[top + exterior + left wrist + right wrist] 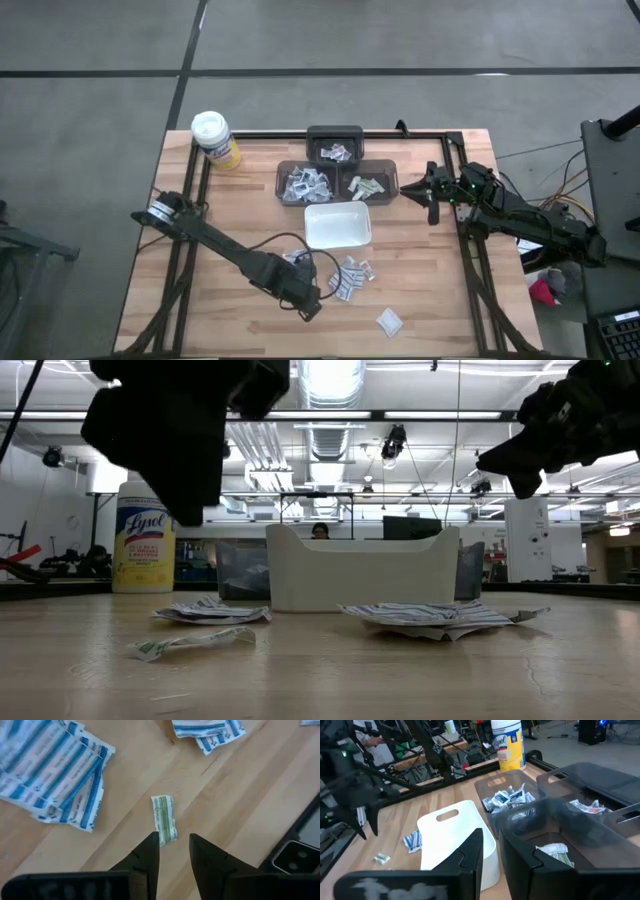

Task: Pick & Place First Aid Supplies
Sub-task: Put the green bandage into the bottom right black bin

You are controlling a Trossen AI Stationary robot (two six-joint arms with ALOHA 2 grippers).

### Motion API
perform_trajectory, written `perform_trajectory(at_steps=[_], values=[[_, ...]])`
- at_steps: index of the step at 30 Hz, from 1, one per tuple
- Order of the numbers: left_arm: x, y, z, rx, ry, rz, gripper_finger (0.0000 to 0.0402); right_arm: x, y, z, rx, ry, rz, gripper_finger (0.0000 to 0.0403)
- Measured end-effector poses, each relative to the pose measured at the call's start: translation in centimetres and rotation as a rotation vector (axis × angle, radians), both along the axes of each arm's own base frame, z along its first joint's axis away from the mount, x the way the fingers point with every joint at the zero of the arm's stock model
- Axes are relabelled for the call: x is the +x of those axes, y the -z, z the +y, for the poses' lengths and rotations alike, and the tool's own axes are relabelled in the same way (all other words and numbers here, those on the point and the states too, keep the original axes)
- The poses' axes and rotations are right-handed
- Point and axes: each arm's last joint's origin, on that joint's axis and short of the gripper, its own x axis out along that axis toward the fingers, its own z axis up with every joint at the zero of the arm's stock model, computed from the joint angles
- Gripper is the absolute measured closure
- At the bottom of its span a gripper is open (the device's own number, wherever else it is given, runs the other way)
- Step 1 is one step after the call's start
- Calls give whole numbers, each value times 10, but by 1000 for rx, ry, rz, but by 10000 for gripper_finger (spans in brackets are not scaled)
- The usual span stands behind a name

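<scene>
While the left gripper (174,851) hovers, spread, over a greenish packet (164,818), descent and pinching come next; right gripper (491,851) empty, slightly parted.

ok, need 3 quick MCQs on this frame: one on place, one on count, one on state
1. Where does the yellow canister stand?
A. table's far left corner
B. inside the white tray
C. beside the right arm

2. How many dark bins are grouped behind the white tray?
A. one
B. three
C. five

3. What does the left gripper hold?
A. a white packet
B. the canister
C. nothing; a greenish packet lies before its fingers

Key: A, high view shows it there; B, three bins cluster; C, the packet lies flat on wood.
</scene>
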Motion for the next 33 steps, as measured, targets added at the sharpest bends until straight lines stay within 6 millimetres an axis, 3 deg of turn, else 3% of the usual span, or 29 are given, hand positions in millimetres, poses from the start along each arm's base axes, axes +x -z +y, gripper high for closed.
perform_trajectory(at_steps=[9, 33], values=[[11, 37, -8, -49, -38, 104, 301, 0, -5, 0, -7, 0, -12, 343], [16, 72, -11, -39, -203, 228, 303, 0, -7, 1, -7, -12, -16, 351]])
